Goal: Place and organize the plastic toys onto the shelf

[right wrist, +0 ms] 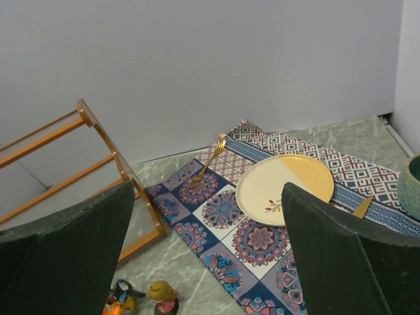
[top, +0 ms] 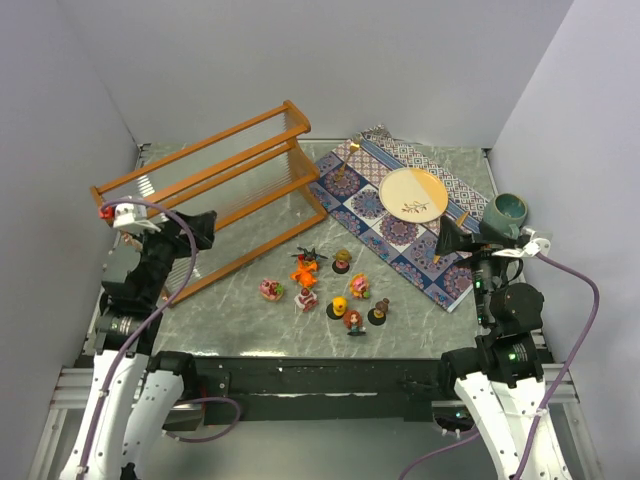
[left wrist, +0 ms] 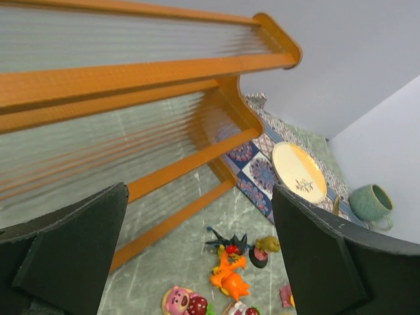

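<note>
Left gripper (top: 195, 228) is standing with jaws spread full wide, holding nothing. It is hovering over the near left end of the shelf (top: 215, 190); I cannot tell whether it is touching the rail. In the left wrist view the fingers (left wrist: 72, 256) are framing the shelf's (left wrist: 164, 72) orange rails and ribbed clear panels.

Right gripper (top: 455, 240) is also standing wide open and empty, hanging over the near right edge of the mat (top: 400, 215), with the mug (top: 506, 210) just beside it on the right. Its wrist view is showing the plate (right wrist: 282, 187) and a fork (right wrist: 209, 161) lying on the mat.

Toys (top: 307, 297) are sitting in a loose cluster on the table (top: 220, 310), in front of the shelf, between the two grippers and well apart from both. An orange toy (top: 305, 272) is lying just beside a black spiky toy (top: 311, 256). A pink toy (top: 271, 290) is sitting nearest the left gripper. No toy is resting on the shelf.
</note>
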Motion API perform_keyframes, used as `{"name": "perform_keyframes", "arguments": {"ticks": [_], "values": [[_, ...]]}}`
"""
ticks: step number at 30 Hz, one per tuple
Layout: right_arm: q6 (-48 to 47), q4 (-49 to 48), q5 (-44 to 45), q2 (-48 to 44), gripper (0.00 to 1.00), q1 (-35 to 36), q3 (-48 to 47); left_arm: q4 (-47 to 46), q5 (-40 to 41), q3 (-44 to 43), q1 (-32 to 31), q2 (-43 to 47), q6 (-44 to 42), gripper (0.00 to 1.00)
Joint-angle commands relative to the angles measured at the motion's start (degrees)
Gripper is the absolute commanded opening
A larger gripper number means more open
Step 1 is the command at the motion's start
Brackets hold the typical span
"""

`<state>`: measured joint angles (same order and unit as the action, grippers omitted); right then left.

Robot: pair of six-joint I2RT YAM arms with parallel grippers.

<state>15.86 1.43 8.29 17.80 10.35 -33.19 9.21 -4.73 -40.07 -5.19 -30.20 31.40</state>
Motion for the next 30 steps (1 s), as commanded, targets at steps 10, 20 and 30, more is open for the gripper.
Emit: {"name": "perform_keyframes", "arguments": {"ticks": [10, 20, 30], "values": [[7.3, 1.9, 1.5, 2.4, 1.00, -0.1, 1.8, 1.9, -5.7, -4.4, -3.5, -12.1, 5.1, 0.97], [14.9, 16.0, -5.3, 9.8, 1.00, -0.2, -1.0, 5.4, 0.9, -9.8, -17.5, -22.9, 9.0, 0.97], [18.5, 28.0, -11.0, 16.6, 1.00, -0.2, -0.3, 7.8, 4.6, -17.7, -33.5, -37.6, 10.1, 0.97]]}}
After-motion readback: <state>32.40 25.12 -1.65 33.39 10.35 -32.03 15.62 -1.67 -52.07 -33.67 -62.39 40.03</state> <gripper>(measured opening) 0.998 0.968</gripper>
